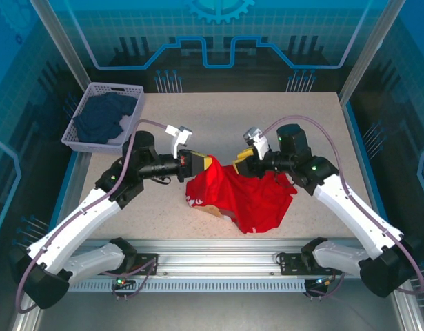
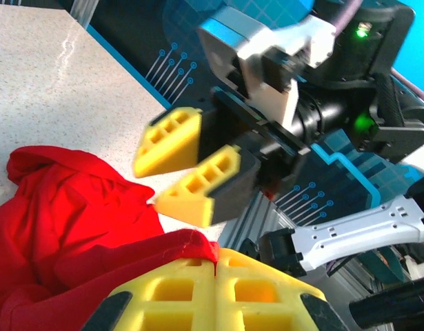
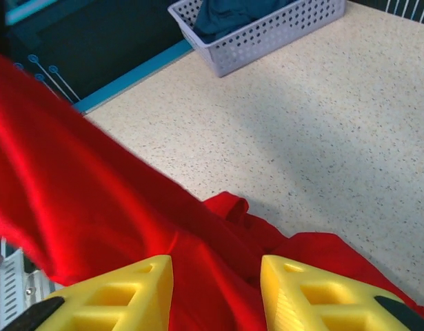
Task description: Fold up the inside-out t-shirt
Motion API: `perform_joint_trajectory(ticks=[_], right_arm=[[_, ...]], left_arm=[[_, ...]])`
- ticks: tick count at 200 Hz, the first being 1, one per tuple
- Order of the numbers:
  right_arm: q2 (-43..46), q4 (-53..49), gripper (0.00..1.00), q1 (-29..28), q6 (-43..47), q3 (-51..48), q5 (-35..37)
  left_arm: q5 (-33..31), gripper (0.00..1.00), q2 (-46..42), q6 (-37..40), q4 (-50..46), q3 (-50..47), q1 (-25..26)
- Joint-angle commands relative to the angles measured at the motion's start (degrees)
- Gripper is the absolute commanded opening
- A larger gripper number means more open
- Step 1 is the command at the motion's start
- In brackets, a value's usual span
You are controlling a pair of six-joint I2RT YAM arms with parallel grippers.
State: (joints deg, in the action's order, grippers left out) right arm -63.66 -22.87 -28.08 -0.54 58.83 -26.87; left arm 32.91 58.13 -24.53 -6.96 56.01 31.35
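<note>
The inside-out t-shirt (image 1: 247,200) is bright red and lies crumpled in the middle of the table. One edge is lifted toward my left gripper (image 1: 201,164). In the left wrist view that gripper (image 2: 217,258) is shut on a fold of the red cloth (image 2: 67,214), which sticks out between its yellow fingertips. My right gripper (image 1: 238,163) hovers close opposite, over the shirt's top edge. In the left wrist view its yellow fingers (image 2: 148,185) stand apart. Seen from the right wrist, the right gripper (image 3: 215,265) is open, with red cloth (image 3: 94,207) stretched beneath and between the fingers.
A lavender basket (image 1: 115,88) stands at the back left corner and holds a dark navy garment (image 1: 105,117); the same basket (image 3: 267,38) shows in the right wrist view. Bare table lies behind the shirt. Blue enclosure walls surround the table.
</note>
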Motion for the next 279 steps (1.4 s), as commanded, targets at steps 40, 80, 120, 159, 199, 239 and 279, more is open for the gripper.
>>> perform_joint_trajectory(ticks=[40,80,120,159,199,239,279], right_arm=[[0.8,7.3,0.49,-7.3,5.3,-1.2,-2.2],[-3.6,9.0,0.44,-9.1,6.1,2.2,-3.5],[-3.8,11.4,0.05,-8.5,3.2,2.1,-6.1],[-1.6,21.0,0.0,-2.7,-10.2,-3.0,-18.3],[-2.3,23.4,0.0,-1.9,-19.1,-2.3,-15.3],[-3.1,22.5,0.0,-0.9,-18.6,-1.8,-15.9],[-2.5,20.7,0.0,0.2,-17.2,-1.3,-15.7]], left_arm=[[3.0,0.0,0.0,-0.1,2.1,1.1,-1.3],[2.7,0.0,0.1,0.4,1.4,1.1,-1.3],[-2.8,0.0,0.3,1.8,-1.9,1.1,-1.6],[-30.7,0.12,1.0,3.5,-12.5,2.6,-2.5],[-29.6,0.47,-0.3,5.0,-13.1,1.1,-2.2],[-22.3,0.63,-4.2,5.6,-7.1,-6.0,-1.6],[-23.2,0.69,-0.2,7.1,-8.6,-5.8,-1.5]])
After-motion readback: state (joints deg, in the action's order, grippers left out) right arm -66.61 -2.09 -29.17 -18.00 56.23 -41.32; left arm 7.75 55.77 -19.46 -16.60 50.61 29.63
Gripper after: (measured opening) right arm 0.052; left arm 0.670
